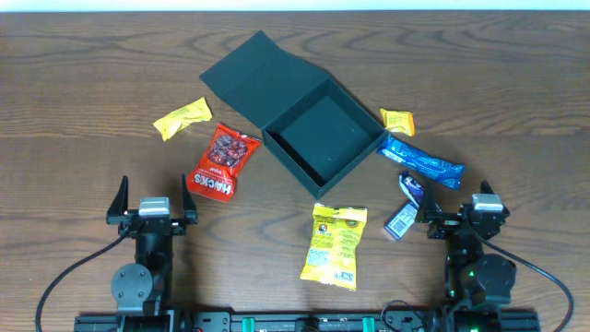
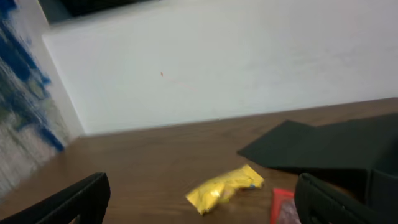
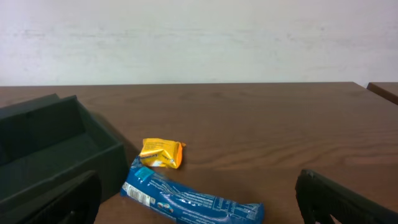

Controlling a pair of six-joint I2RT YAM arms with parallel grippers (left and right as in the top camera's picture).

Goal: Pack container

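The dark teal-black container (image 1: 366, 153) sits open mid-table, its flap lid (image 1: 253, 74) laid back to the upper left, nothing inside. It also shows in the left wrist view (image 2: 323, 146) and the right wrist view (image 3: 56, 155). Around it lie a yellow wrapped snack (image 1: 182, 117) (image 2: 224, 188), a red packet (image 1: 222, 162), a large yellow packet (image 1: 336, 243), a small orange packet (image 1: 398, 121) (image 3: 161, 153), a long blue packet (image 1: 422, 161) (image 3: 193, 202) and a small blue-white packet (image 1: 407, 206). My left gripper (image 1: 152, 214) and right gripper (image 1: 466, 219) are open and empty near the front edge.
A pale wall stands behind the far table edge (image 2: 217, 119). The brown wooden tabletop (image 1: 92, 83) stretches wide to left and right of the container. Cables (image 1: 64, 277) run from both arm bases at the front.
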